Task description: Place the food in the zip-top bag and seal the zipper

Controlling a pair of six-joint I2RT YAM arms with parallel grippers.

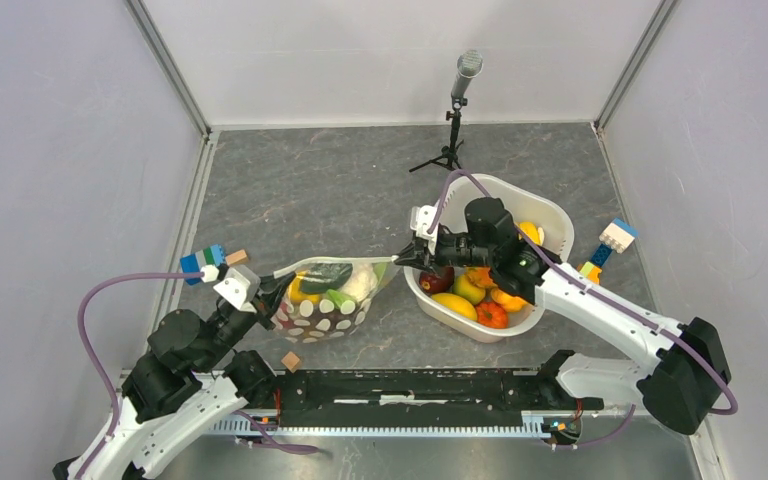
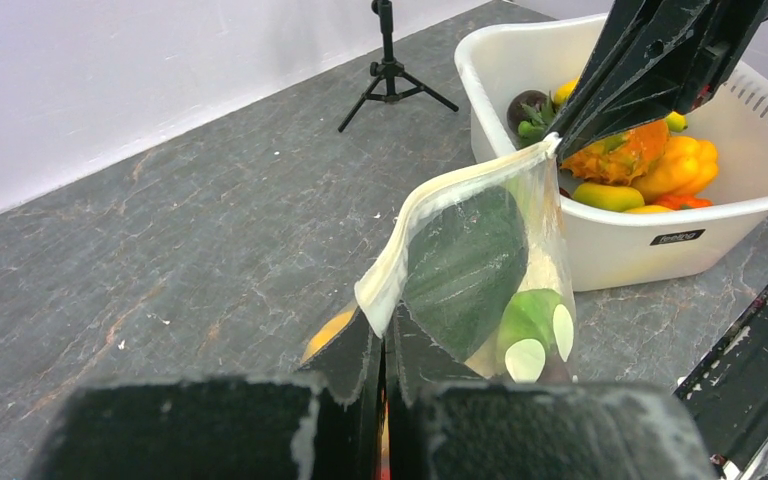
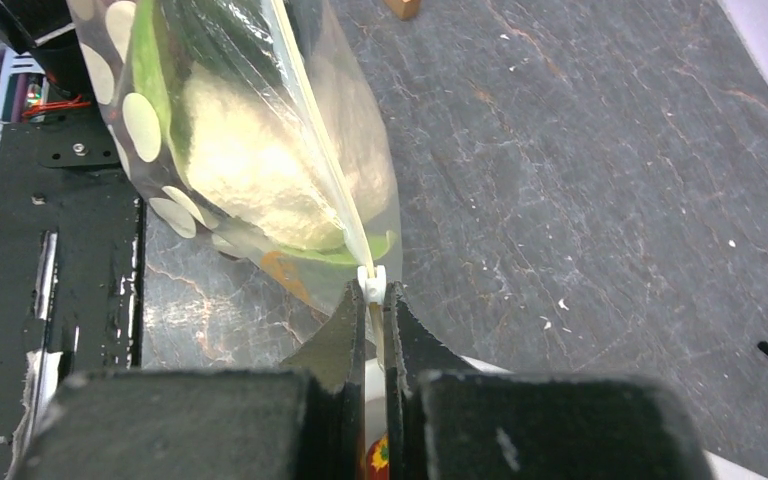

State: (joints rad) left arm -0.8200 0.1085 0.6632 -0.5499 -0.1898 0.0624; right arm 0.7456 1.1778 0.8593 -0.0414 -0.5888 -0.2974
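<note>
Left claw (image 2: pixel 380 335): fingers pressed together, pinching the near end of the zipper (image 2: pixel 460 190). Right claw (image 3: pixel 373 300): closed too, nipping the other end of the same strip, where a small white nub sits at my fingertips.

Axis: the zipper runs straight from one claw to the other, pulled fairly taut with a slight bow. From above it lies across the table, left to right, its right end a little farther from my bases. The mouth edge is uppermost. The zip-top bag (image 1: pixel 330 305) hangs and bulges beneath it, toward my near edge. Whether its bottom rests on the table, I cannot tell.

Look: clear, floppy film with rows of white dots low on the sides. The strip is off-white and narrow, and reads as a single band in the left wrist view. Sealed along its whole length or not, I cannot tell.

Food inside: a dark green piece (image 1: pixel 325 275) high up, white cauliflower (image 1: pixel 360 285) beside it, a yellow piece (image 1: pixel 302 292) at the left end and a light green one low down.

Farther out: the bag's right end is just beside the white basket (image 1: pixel 550 215), which holds more fruit. A tripod stand (image 1: pixel 450 150) is behind.
</note>
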